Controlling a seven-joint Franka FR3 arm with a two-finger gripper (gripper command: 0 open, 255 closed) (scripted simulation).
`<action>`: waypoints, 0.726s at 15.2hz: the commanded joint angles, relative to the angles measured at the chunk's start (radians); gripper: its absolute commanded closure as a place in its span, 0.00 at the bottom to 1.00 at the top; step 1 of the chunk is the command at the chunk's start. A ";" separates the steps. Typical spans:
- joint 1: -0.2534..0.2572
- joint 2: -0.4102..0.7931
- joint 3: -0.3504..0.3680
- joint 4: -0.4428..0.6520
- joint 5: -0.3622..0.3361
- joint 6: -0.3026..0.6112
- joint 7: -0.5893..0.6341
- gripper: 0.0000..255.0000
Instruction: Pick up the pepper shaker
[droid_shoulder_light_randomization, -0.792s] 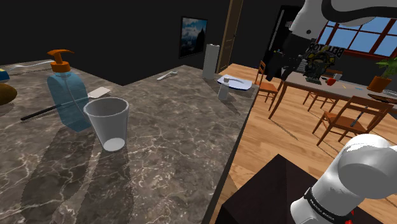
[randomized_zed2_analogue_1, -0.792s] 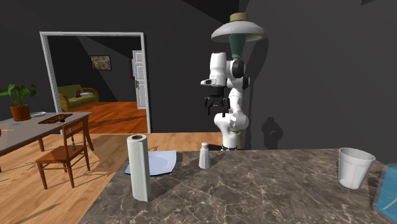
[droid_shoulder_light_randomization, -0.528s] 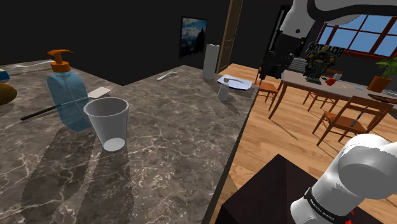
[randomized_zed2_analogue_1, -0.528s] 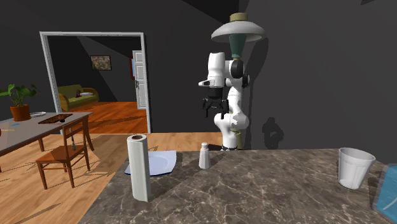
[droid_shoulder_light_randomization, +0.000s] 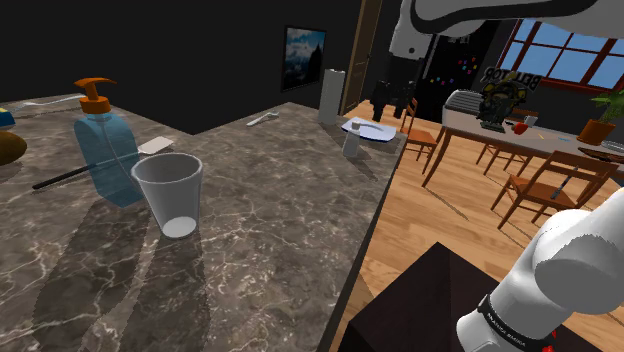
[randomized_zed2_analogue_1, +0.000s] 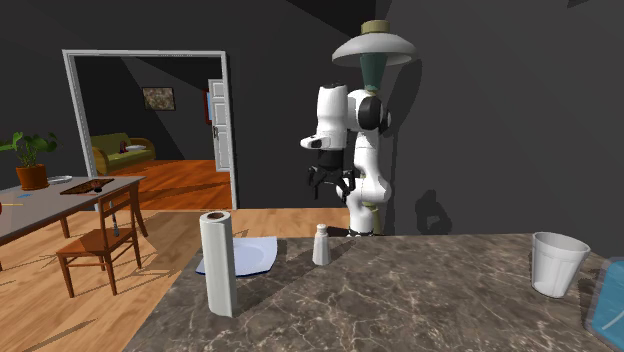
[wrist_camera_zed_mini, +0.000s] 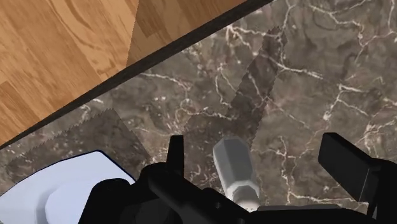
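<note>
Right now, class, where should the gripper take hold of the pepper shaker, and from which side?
I'd grip the pepper shaker by its sides below the cap, coming straight down from above. It stands upright and slim on the counter, apart from the plate, and the open gripper hangs above it.

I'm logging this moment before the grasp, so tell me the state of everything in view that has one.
gripper: open, in the air over the shaker, holding nothing
pepper shaker: upright on the counter, not held
cup: upright, looks empty
soap bottle: upright, pump on
paper towel roll: standing on end
door: open
</note>
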 joint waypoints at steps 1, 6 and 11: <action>0.005 0.102 -0.003 0.086 -0.002 -0.011 -0.025 0.00; 0.015 0.348 0.003 0.324 -0.004 -0.069 -0.072 0.00; 0.016 0.377 0.005 0.300 -0.005 -0.024 -0.076 0.00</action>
